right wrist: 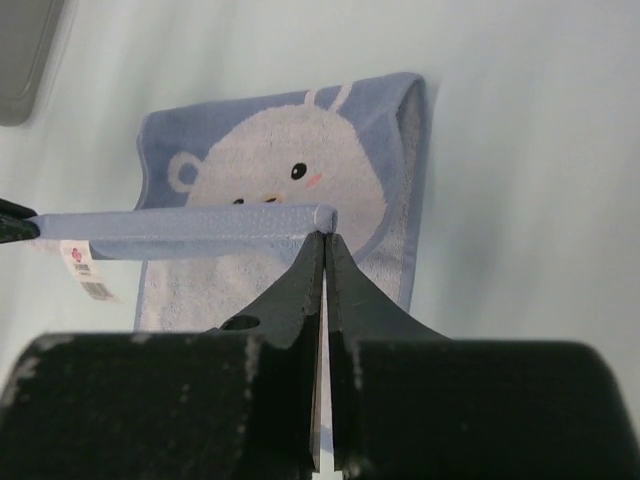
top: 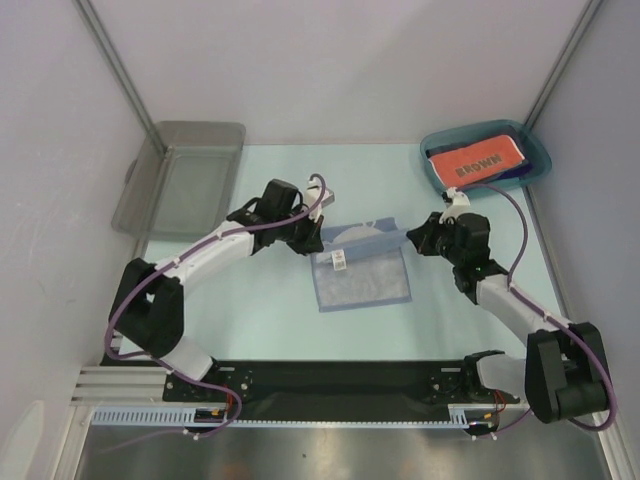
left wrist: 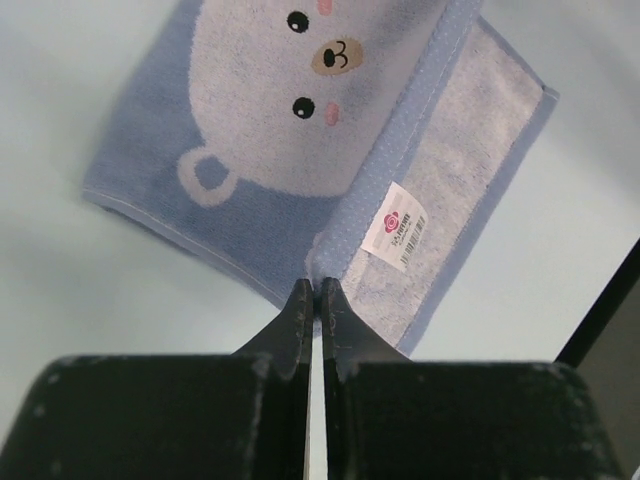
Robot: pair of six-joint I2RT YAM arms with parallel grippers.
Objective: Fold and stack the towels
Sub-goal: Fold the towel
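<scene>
A pale blue towel with a white bear print lies mid-table, its far edge lifted and stretched between both grippers. My left gripper is shut on the towel's left corner, close to the white care label. My right gripper is shut on the right corner, and the folded blue hem runs taut to the left. An orange-red towel printed "BROWN" lies on darker cloth in the teal bin at the back right.
A grey plastic bin sits at the back left, its corner also showing in the right wrist view. Pale walls and metal frame posts close in the table on three sides.
</scene>
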